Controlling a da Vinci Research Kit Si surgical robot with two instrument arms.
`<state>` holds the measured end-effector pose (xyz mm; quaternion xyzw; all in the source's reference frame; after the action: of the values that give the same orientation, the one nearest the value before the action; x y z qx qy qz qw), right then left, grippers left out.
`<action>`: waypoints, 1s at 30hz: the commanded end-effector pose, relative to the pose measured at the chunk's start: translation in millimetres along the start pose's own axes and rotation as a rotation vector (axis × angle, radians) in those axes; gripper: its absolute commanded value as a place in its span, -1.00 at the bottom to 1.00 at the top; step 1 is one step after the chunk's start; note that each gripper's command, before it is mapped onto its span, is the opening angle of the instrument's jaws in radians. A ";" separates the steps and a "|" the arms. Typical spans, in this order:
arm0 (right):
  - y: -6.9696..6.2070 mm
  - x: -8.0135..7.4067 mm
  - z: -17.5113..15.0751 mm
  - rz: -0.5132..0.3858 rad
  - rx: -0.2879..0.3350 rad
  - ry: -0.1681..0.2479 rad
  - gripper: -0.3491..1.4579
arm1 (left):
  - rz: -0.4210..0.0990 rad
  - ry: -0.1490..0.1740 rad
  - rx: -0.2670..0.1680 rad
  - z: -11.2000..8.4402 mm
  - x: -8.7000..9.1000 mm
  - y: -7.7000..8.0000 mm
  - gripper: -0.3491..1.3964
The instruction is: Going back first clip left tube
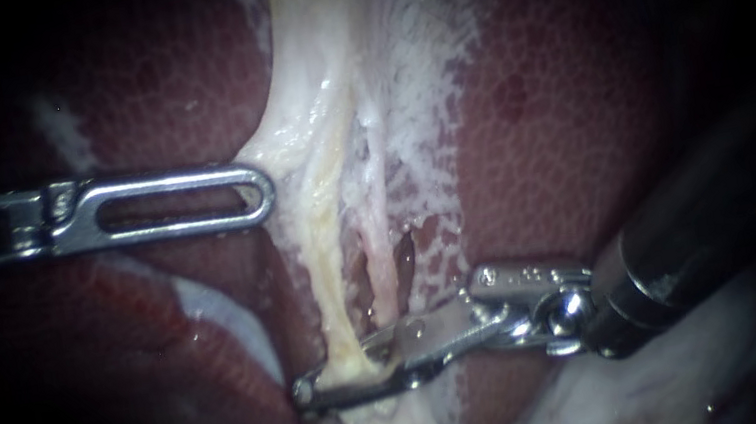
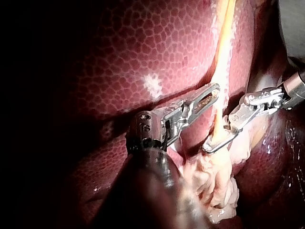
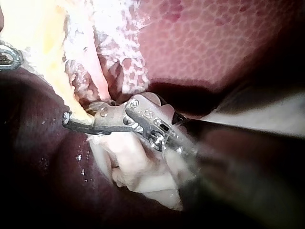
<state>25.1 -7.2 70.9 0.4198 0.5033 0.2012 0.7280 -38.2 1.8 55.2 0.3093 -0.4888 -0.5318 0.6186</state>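
In the endoscope view the left instrument (image 1: pixel 267 194) comes in from 9 o'clock and lies flat over the dark red liver (image 1: pixel 126 90). Its slotted jaws are closed with a bit of tissue between them, and the rounded tip grips the edge of the pale tissue (image 1: pixel 322 49) that runs down from 12 o'clock. The left wrist view shows the same left instrument (image 2: pixel 217 89) with its jaws closed on the tissue, the tip just beside the yellowish strand. That strand is the left tube (image 1: pixel 339 319). It is thin and cream-yellow, and it descends from the centre toward 6 o'clock, where it widens into a whitish clump. The right instrument (image 1: pixel 310 390) enters from 4 o'clock on a dark shaft and reaches across to about 6 o'clock. Its jaws are clamped on the left tube, one on each side, just above the clump. The left wrist view shows the right instrument (image 2: pixel 208 148) ringing the left tube (image 2: pixel 220 71), and the right wrist view shows the right instrument (image 3: pixel 66 119) closed across it. Small stamped marks near its hinge are too fine to read.
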 end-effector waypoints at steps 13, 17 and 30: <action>0.0 0.0 0.0 0.000 0.000 0.000 -1.00 | 0.000 0.000 0.000 0.0 0.0 -0.2 -1.00; -0.1 0.0 0.0 0.000 0.001 0.000 -0.77 | 0.000 0.000 0.000 0.0 0.0 -0.2 -1.00; 0.0 0.8 0.4 -0.185 0.011 0.007 -0.05 | 0.000 -0.001 -0.001 0.0 0.1 -0.2 -1.00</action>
<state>25.9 -6.8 70.4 0.3702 0.5478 0.1225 0.7402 -38.3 1.7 55.0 0.3090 -0.4887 -0.5322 0.6184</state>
